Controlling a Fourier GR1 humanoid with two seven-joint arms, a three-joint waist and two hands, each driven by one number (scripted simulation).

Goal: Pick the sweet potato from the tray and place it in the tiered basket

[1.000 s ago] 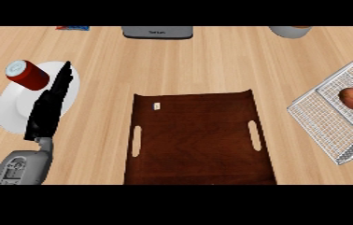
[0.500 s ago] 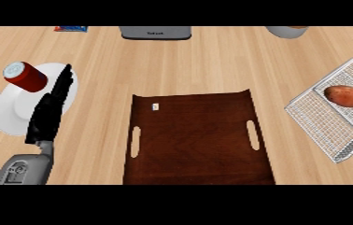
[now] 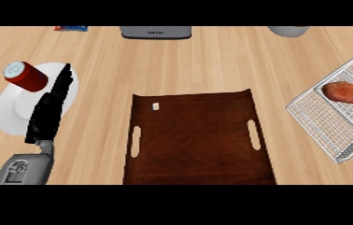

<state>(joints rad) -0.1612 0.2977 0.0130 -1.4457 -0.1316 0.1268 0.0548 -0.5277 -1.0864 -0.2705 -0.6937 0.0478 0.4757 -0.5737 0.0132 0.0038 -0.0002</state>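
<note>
Head view
Surface: light wood planks are seen across the whole view.
Tray: a dark brown wooden board with a slot handle on its left and right sides is laid at the near centre; a small white tag is seen near its far left corner.
Sweet potato: a reddish-brown tuber is seen at the right edge, lying in the basket and well apart from the tray.
Basket: a white wire mesh shelf is set at an angle at the right edge, partly cut off by the view.
Left hand: the black hand is seen at the left, its fingers held straight and together, pointing far; nothing is held in it. It lies over the right part of the plate, just beside the can.
Forearm: the grey forearm is seen at the near left corner.
Right hand: it is not shown.
Plate: a white round plate is seen at the left edge.
Can: a red can with a pale top is seen on the far part of the plate.
Far edge: a grey box, a blue and red item and a grey round thing are partly seen.
</note>
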